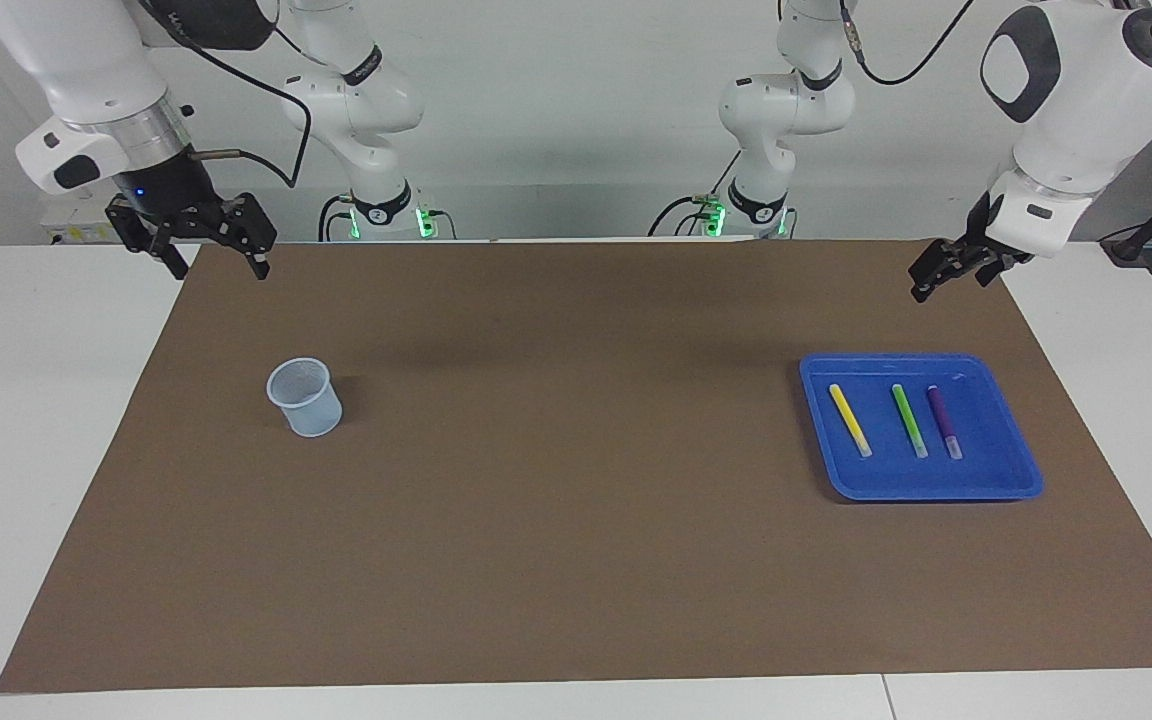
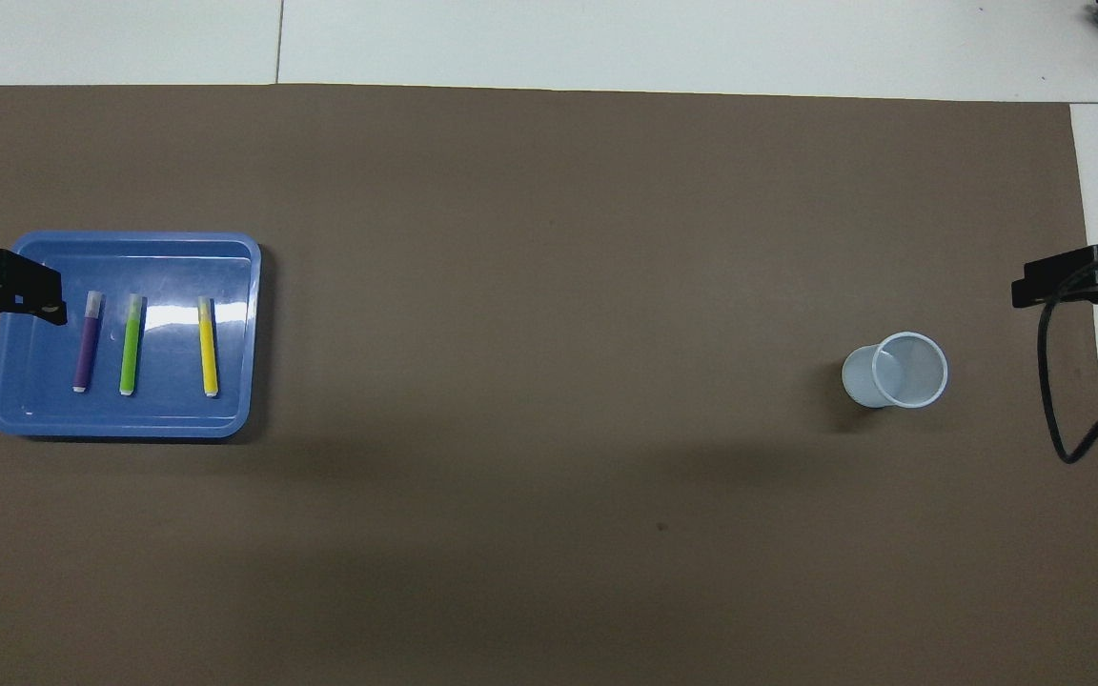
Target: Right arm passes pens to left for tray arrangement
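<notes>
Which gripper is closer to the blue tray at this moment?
Left. The left gripper hangs raised over the tray, at the left arm's end of the table; the right gripper waits raised at the right arm's end, near the cup.

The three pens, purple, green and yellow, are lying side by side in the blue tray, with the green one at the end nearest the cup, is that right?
Not quite. The overhead view shows the yellow pen at the cup's end of the row; the green pen is in the middle, beside the purple pen. All three do lie side by side in the blue tray.
</notes>
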Motion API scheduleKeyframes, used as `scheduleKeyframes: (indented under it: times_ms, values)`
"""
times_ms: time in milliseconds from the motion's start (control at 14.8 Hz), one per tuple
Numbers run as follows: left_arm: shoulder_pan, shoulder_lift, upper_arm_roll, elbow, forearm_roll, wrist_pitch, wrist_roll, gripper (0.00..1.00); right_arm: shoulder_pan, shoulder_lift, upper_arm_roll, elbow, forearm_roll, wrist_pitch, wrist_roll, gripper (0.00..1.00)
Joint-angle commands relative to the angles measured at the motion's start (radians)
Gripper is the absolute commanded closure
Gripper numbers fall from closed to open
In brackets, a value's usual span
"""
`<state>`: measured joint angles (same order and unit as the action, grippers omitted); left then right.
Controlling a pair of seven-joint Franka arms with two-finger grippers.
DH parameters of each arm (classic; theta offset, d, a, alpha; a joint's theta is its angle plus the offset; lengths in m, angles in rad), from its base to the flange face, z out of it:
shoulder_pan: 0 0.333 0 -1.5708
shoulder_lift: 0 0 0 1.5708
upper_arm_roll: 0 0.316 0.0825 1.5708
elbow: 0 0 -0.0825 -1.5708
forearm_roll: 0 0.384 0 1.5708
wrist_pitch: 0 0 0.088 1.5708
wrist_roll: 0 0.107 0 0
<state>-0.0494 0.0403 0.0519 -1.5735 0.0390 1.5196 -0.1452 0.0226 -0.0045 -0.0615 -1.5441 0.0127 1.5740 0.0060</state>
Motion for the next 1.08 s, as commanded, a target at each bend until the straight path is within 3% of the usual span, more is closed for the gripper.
scheduleKeyframes:
  times_ms: [0,1014]
  values:
    - [-0.009,-0.011,0.009,0.032,-0.014,-0.077,0.016,0.0,0.003,-0.002,-0.006,0.012,-0.022,-0.019,-0.023,0.0]
    - [0.006,-0.059,0.009,0.023,-0.014,-0.102,0.05,0.0,0.002,0.0,-0.006,0.013,-0.014,-0.015,-0.017,0.0]
